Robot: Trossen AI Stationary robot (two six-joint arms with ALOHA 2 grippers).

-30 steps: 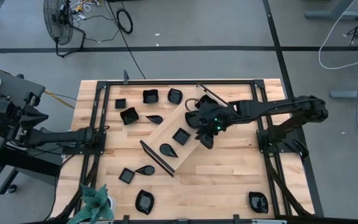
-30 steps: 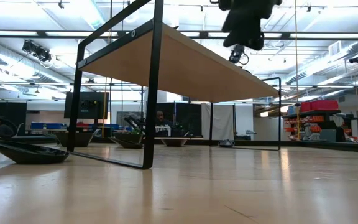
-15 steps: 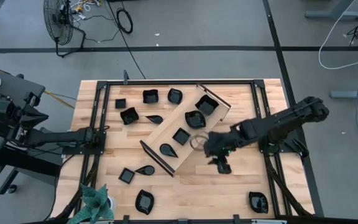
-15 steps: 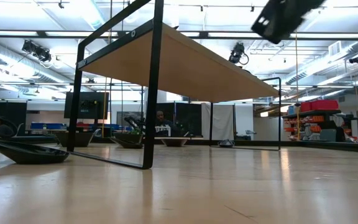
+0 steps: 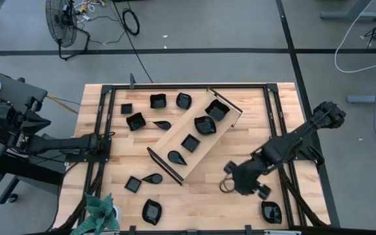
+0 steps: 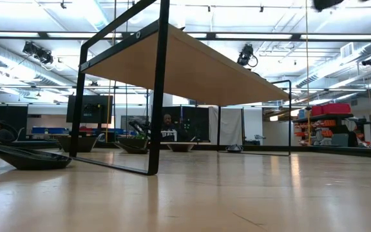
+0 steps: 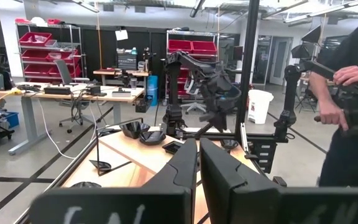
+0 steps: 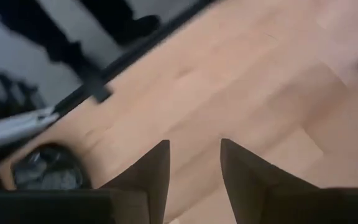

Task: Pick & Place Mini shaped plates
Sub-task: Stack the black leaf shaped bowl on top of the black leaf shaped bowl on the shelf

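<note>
Plates: four mini shaped plates (image 5: 190, 141) lie in a row on the long wood tray (image 5: 168, 141) set slantwise mid-table; others are scattered to its left and below its lower end, and one more plate (image 5: 271, 212) sits well off from the tray at the table's near right corner. Between that plate and the tray hovers the right gripper (image 5: 261, 191), fingers (image 8: 151, 174) apart and empty. Left gripper (image 7: 197, 167) waits shut, empty, at the table's left edge.

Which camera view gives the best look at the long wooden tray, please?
The high view: it shows the whole tray lying diagonally, with four black plates in it. The low view sees only the underside of the tray from table height. The left wrist view shows little of it, and the right wrist view none.
</note>
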